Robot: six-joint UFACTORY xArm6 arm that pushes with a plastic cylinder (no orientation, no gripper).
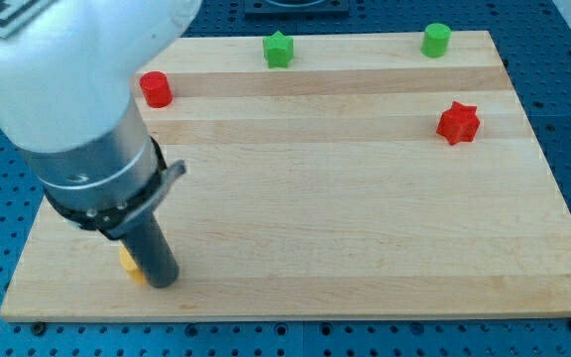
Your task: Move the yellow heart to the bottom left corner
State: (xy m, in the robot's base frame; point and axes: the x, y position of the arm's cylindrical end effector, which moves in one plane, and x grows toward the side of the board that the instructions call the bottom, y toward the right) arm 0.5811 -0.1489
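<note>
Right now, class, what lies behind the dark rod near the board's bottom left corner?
A sliver of the yellow block shows at my tip. The rod covers the rest, so its heart shape cannot be confirmed.

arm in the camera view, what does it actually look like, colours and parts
The arm has a bulky, glossy white housing with a black-and-white marking at its upper edge. Below it sits a grey metal cylinder, then a black ring clamp with a small metal tab sticking out. It ends in a straight dark rod; my tip is its lower end. No cables show.
</note>
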